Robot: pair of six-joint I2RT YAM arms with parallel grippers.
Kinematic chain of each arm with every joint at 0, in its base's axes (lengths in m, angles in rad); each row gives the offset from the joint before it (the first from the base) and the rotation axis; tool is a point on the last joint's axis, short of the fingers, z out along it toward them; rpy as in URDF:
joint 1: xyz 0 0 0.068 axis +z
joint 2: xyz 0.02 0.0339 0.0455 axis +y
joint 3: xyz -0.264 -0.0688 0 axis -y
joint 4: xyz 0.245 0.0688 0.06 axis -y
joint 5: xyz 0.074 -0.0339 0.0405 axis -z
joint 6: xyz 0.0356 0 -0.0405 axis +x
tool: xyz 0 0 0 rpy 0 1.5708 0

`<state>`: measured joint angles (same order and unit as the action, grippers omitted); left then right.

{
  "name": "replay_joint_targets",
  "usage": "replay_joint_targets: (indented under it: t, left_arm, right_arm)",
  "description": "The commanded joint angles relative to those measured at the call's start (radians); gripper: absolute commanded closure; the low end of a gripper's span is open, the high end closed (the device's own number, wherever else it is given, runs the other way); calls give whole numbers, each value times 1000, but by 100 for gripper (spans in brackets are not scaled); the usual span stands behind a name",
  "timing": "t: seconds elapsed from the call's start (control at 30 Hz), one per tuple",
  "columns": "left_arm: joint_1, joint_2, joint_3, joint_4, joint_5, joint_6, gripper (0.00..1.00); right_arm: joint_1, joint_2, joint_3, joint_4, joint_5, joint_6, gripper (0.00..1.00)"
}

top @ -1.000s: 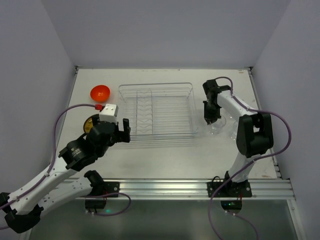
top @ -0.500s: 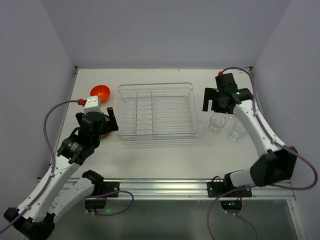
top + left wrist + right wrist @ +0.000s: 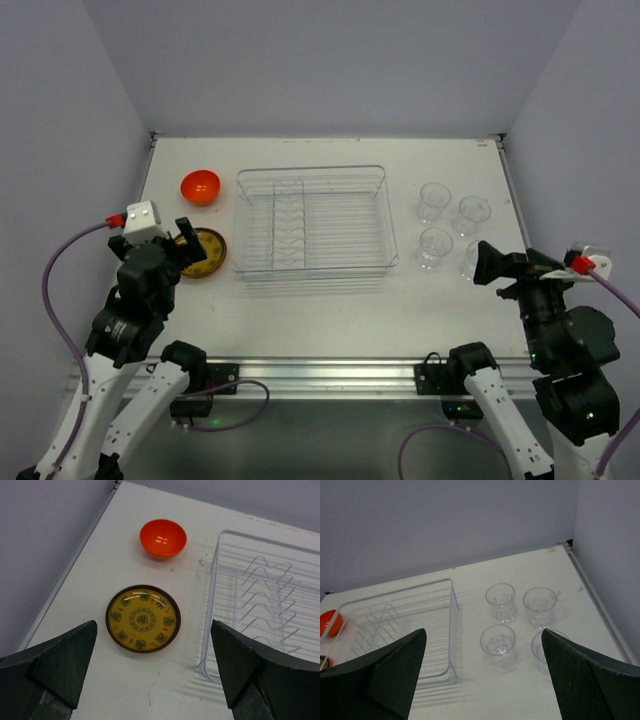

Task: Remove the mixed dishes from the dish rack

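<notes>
Right arm, change: a second ago the right gripper (image 3: 497, 275) was down on the near-left of the clear cups (image 3: 434, 246) with its jaws closed. It has since let go, risen and drawn back to the near right edge of the tabletop (image 3: 330, 310).
Left arm, change: it reached toward the near-left corner of the dish rack (image 3: 310, 169) before, and is now pulled back to the near left edge.
Orange bowl (image 3: 200, 186): where it lay a second ago, on the tabletop left of the rack's far corner.
Plate (image 3: 208, 245): on the tabletop nearer than the bowl, just beside the rack and apart from both.
Cups: four, upright in a two-by-two block right of the rack, none touching.
Top view only: both arms folded low over their bases. The left gripper (image 3: 188, 243) overlaps the plate's left part, and the right gripper hides part of the near-right cup.
Left wrist view only: the whole plate, with a yellow patterned face and dark rim.
Right wrist view only: the cups' faceted walls, and a sliver of the bowl at the left edge.
Left gripper: spread wide, holding nothing, looking down and forward.
Right gripper: spread wide, holding nothing, aimed toward the cups.
</notes>
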<state>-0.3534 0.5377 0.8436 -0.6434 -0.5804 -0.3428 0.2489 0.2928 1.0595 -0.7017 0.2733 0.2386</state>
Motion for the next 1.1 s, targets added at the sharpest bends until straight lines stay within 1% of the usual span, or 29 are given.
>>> replay_joint_targets:
  t: [0.0, 0.03, 0.07, 0.1, 0.17, 0.2, 0.27, 0.3, 0.33, 0.37, 0.47, 0.5, 0.57, 0.63, 0.73, 0.83, 0.87, 0.9, 1.07]
  left_arm:
    - [7, -80, -4, 102, 22, 90, 0]
    - [7, -102, -14, 120, 75, 96, 0]
    - [7, -108, -20, 142, 97, 99, 0]
    - [7, -111, -27, 140, 108, 99, 0]
    - [7, -111, -41, 122, 77, 61, 0]
    - [7, -110, -43, 116, 67, 48, 0]
    - [7, -101, -26, 105, 71, 76, 0]
    - [7, -99, -12, 72, 62, 80, 0]
    - [7, -107, 3, 62, 15, 76, 0]
    - [7, -117, 2, 57, 4, 80, 0]
    - [7, -168, -29, 89, 13, 125, 0]
    - [7, -177, -32, 102, 10, 133, 0]
    - [7, -211, -50, 117, -2, 131, 0]
    - [7, -249, -78, 148, 23, 134, 0]
    - [7, -278, -109, 186, 44, 159, 0]
    - [7, -280, -83, 169, 56, 146, 0]
    - [8, -280, -69, 151, 65, 139, 0]
    - [7, -286, -57, 146, 86, 131, 0]
    - [7, -297, -43, 131, 142, 151, 0]
  right_arm:
    - [1, 37, -12, -157, 75, 0, 1]
    - [1, 42, -21, -163, 57, 46, 1]
    - [1, 48, -47, -168, -24, 56, 1]
    - [1, 49, -65, -167, -61, 53, 1]
    - [3, 42, -120, -131, -80, 54, 1]
    - [1, 42, -121, -133, -72, 65, 1]
    - [3, 40, -116, -136, -77, 56, 1]
    - [1, 36, -115, -131, -50, 56, 1]
    - [1, 20, -121, -124, -40, 56, 1]
    - [1, 14, -145, -90, -40, 51, 1]
    - [3, 31, -130, -85, -74, 39, 1]
    - [1, 37, -118, -99, -68, 39, 1]
    - [1, 36, -115, -101, -5, 42, 1]
    - [1, 29, -125, -75, -17, 39, 1]
    - [1, 35, -106, -90, -43, 34, 1]
    - [1, 26, -76, -126, 13, -7, 1]
    - [1, 20, -63, -137, 59, -8, 1]
    - [1, 5, -58, -145, 64, -18, 1]
    - [1, -38, -52, -127, 6, -91, 1]
